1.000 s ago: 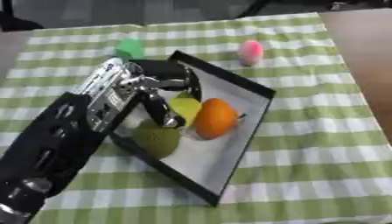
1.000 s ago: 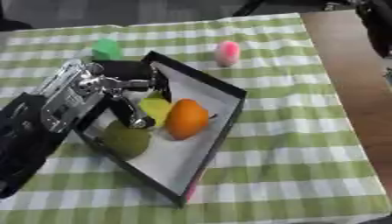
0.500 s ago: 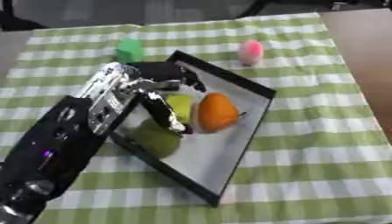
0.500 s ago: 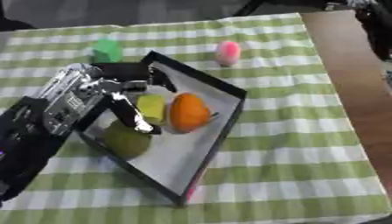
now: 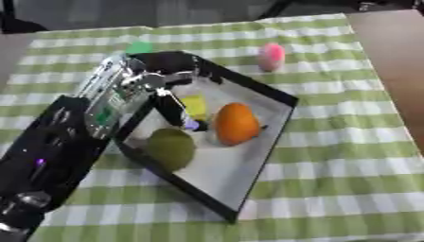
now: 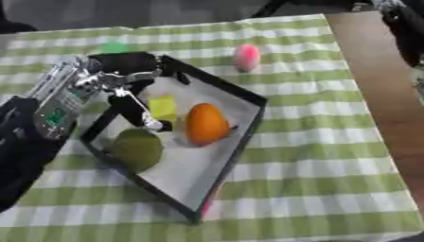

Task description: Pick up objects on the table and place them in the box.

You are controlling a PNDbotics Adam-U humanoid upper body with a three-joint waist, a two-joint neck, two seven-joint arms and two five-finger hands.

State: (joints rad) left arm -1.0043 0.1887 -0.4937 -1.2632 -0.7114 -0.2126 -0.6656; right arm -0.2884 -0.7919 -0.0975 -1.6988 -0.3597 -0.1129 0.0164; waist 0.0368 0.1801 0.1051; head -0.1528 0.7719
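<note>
over the black-rimmed white-floored box (image 5: 273, 142), the left hand (image 5: 170, 78) is held with fingers spread, nothing gripped; an orange oval fruit (image 5: 236, 124), a yellow block (image 5: 195, 105) and a green round fruit (image 5: 171, 147) are seen inside.

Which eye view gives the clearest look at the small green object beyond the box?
The left eye view: the small green object shows as a distinct bright patch on the checked cloth beyond the black box. In the right eye view it is paler and blurrier.
</note>
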